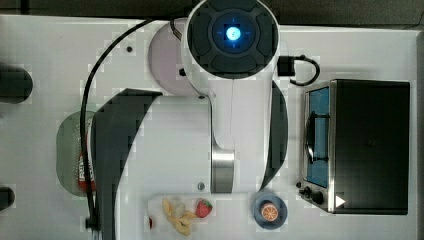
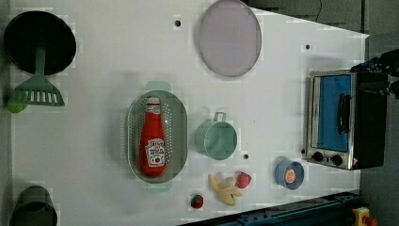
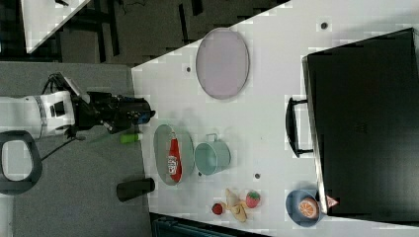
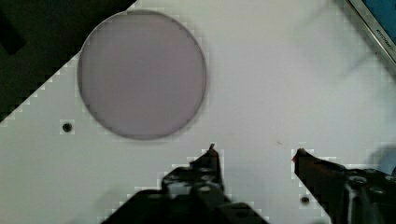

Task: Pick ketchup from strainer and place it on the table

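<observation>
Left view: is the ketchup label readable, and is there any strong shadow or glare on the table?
In the left view the ketchup label is too blurred to read; the table is evenly lit, with a faint shadow beside the strainer and no glare.

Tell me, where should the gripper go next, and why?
Probably over to the strainer. The gripper is open with nothing in it, above bare table near the plate, while the ketchup lies flat in the strainer. It likely needs to get above the bottle before lowering to grasp.
</observation>
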Action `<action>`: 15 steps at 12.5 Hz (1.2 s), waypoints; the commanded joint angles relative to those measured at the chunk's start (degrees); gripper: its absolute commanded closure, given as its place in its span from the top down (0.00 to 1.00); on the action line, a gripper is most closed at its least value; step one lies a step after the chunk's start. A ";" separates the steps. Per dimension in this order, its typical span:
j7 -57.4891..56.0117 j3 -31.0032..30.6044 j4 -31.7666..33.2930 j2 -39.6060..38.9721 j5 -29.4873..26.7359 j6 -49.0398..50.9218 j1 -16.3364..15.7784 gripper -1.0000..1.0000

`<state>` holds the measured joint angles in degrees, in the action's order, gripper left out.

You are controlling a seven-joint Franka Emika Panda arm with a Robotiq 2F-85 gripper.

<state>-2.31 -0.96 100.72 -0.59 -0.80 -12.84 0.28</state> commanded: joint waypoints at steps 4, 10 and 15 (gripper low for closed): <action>8.50 -6.99 7.80 13.90 -0.19 8.92 6.35 1.00; 8.50 -23.55 7.78 10.11 -0.18 5.95 5.03 1.00; 9.43 -37.63 8.06 5.35 0.09 2.93 4.82 1.00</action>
<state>4.06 -38.10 109.61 3.26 -0.16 -9.13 4.53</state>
